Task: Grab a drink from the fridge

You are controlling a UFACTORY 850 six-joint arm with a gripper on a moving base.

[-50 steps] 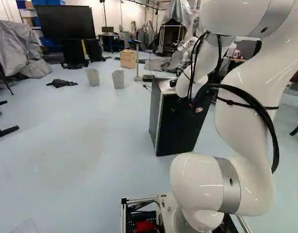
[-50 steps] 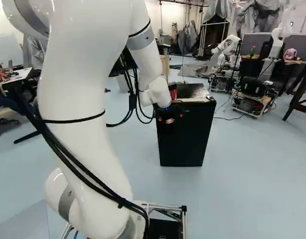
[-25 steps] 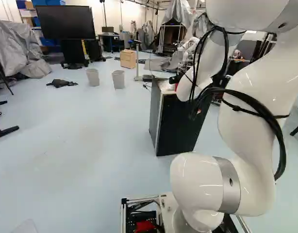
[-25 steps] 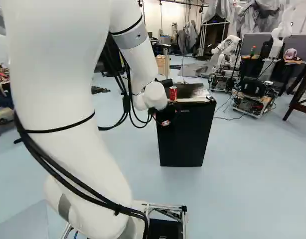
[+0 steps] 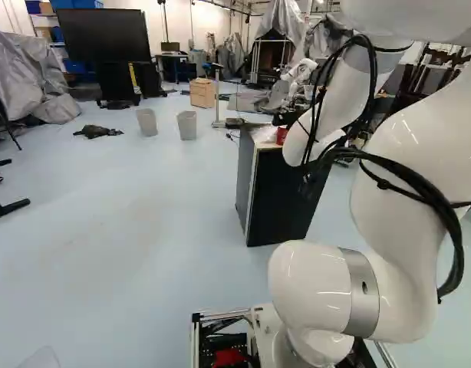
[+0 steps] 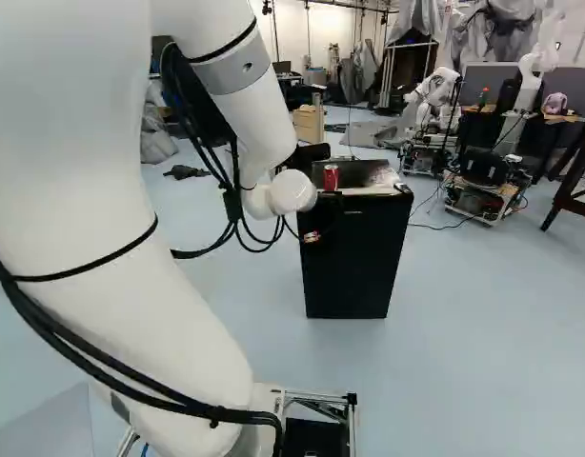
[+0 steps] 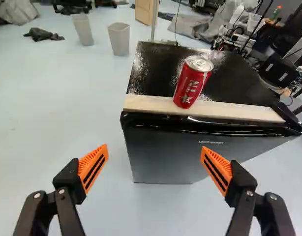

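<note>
Fingers of the gripper (image 7: pixel 154 149) stand wide apart, pads (image 7: pixel 93 167) facing across an empty gap; 12 o'clock denotes straight ahead of them in the wrist view. Red can (image 7: pixel 192 86), the drink, lies beyond the fingertips at about 1 o'clock, standing on the fridge (image 7: pixel 163 164) at the front edge of its top, by the wooden strip (image 7: pixel 239 112). Its long axis is upright. The single arm (image 6: pixel 250 119) is the one to reach it. As judged from this layout, the next move calls for an advance toward 1 o'clock, setting one pad on either flank of the can. The top's side edge lies at 11 o'clock; space about the can probably suffices for both fingers, though a low approach could strike the front edge.
</note>
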